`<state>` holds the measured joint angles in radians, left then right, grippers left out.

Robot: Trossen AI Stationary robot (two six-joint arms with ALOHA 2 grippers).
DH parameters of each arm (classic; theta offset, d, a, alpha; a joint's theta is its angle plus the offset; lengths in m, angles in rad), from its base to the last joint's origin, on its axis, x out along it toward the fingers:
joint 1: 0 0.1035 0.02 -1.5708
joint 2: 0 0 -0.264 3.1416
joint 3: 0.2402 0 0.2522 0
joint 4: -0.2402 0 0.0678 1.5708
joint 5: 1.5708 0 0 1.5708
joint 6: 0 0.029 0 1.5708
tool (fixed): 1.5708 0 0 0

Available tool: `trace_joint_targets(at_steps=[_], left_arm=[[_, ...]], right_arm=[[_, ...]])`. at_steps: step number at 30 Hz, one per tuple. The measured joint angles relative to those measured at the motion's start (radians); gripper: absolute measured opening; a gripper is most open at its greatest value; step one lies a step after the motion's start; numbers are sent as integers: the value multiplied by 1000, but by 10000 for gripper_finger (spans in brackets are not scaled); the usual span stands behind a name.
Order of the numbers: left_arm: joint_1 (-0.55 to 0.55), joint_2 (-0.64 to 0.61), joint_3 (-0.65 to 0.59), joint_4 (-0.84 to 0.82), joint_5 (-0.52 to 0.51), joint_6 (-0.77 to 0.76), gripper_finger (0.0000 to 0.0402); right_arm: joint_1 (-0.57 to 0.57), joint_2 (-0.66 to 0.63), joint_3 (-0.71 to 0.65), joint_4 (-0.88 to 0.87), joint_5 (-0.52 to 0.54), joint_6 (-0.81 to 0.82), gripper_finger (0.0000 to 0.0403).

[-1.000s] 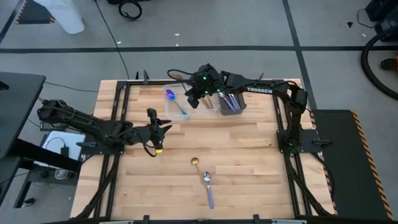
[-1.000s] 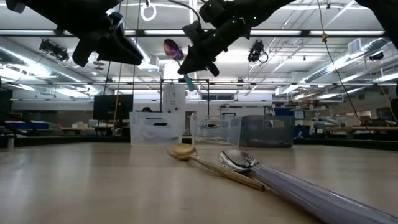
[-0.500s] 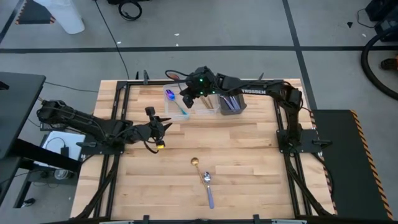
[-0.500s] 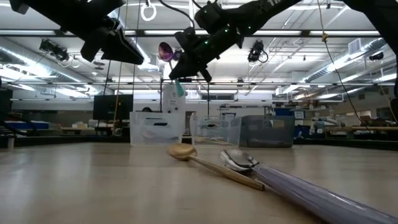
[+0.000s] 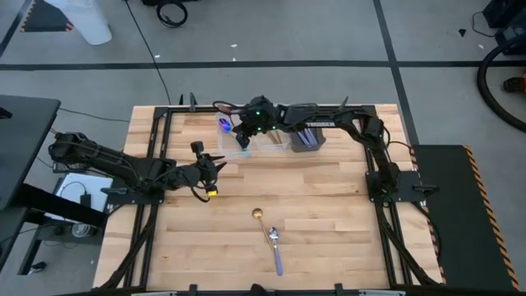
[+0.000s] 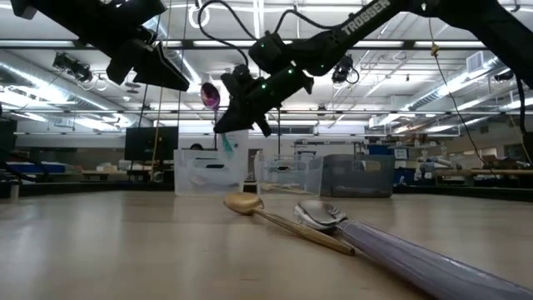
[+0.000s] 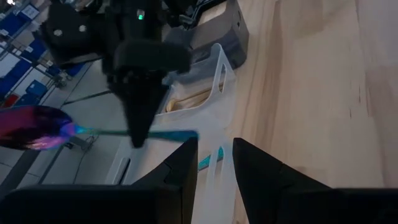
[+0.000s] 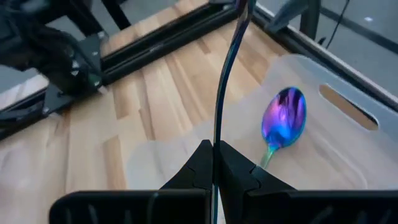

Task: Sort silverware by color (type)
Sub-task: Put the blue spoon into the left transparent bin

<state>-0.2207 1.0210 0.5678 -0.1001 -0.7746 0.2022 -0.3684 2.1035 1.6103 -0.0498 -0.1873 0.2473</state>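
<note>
An iridescent spoon (image 6: 210,96) is held aloft by the right gripper (image 5: 244,131), whose fingers are pinched tight on the teal handle, directly above the clear bin (image 5: 233,144) at the far side of the table (image 5: 329,214). In the right wrist view the handle (image 8: 225,81) is seen running forward from between the closed fingers, and a second iridescent spoon (image 8: 283,121) is seen lying on the bin floor below. A gold spoon (image 5: 260,217) and a silver utensil (image 5: 275,247) are left out on the near part of the table, close together, their heads nearly touching in the low view. The left gripper (image 5: 205,168) is parked at the left, well apart from them; its fingers (image 7: 180,168) are seen parted with nothing between. The silverware is judged light, rigid and slick, so a thin handle may pivot or slide in a pinch; the spoon in hand hangs bowl-high and tilted. For the two pieces left, a hold across the handle near mid-length is judged best, since the polished bowls offer no flat faces. A dark grey bin (image 5: 306,136) is noted beside the clear ones.
</note>
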Motion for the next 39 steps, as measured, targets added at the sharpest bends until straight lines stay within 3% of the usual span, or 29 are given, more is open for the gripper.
trace_joint_targets(at_steps=[13, 31, 39], left_arm=[[6, 0, 0, -9, 0, -10, 109], [6, 0, 0, -10, 1, -16, 109], [2, 0, 0, -32, -4, -62, 109]], right_arm=[[-1, 72, 0, 11, 27, -27, 16], [-1, 71, 0, -42, 38, -19, 17], [-2, 71, 0, -87, 65, 24, 52]])
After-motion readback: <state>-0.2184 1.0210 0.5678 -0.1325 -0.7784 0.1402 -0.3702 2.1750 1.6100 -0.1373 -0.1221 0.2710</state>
